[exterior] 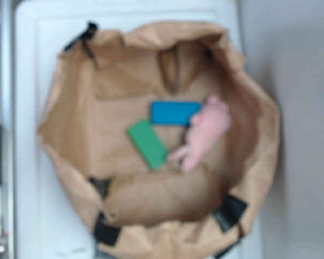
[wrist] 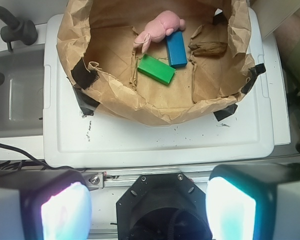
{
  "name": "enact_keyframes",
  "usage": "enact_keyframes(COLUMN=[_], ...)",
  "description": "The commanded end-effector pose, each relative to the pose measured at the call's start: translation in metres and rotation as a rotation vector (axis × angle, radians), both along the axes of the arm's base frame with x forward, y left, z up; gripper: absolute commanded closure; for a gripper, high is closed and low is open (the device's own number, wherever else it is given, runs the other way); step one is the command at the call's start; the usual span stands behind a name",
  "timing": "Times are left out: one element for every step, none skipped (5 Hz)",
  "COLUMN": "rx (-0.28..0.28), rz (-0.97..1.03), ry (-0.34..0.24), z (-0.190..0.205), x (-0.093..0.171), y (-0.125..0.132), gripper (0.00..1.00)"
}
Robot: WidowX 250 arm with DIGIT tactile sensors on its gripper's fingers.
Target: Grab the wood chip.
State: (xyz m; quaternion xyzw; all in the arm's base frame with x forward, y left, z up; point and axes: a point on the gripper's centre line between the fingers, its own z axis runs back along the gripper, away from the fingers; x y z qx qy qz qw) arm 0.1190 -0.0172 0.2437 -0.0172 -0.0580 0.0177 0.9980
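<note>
In the wrist view, a dark curved faucet [wrist: 12, 27] and a grey sink basin [wrist: 15, 95] occupy the far left edge. Beside them lies a white plastic tray [wrist: 155, 145], and on it sits a crumpled brown paper bag [wrist: 140, 107] with its top rolled open and black tape patches [wrist: 82, 75] on its rim. Inside the bag, a green rectangular block [wrist: 156, 69] lies flat near the middle, with a pink stuffed toy animal [wrist: 160, 27] above it and a blue rectangular block [wrist: 176, 48] just to the right, its upper end touching the toy. Farther right, against the bag's inner wall, rests the brown rough-edged wood chip [wrist: 208, 48], just beside the blue block but apart from it. The gripper [wrist: 149, 210] hangs at the bottom of the frame, well away from the bag, its two pale fingers [wrist: 65, 212] spread wide with nothing between them.

The blurred exterior view shows the same bag [exterior: 70, 135] from above, holding the green block [exterior: 147, 143], blue block [exterior: 174, 113] and pink toy [exterior: 205, 132]; the wood chip cannot be made out there.
</note>
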Motion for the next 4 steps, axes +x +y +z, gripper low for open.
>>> enact_keyframes(rx=[0.000,-0.002,0.004,0.025], rz=[0.000,0.094,0.129,0.225], ry=[0.000,-0.022,-0.031,-0.054], z=[0.000,-0.007,-0.018,-0.035], x=[0.000,0.029,0.045,0.053], y=[0.000,-0.021,-0.026,-0.021], gripper=[0.00,0.00,0.00,0.00])
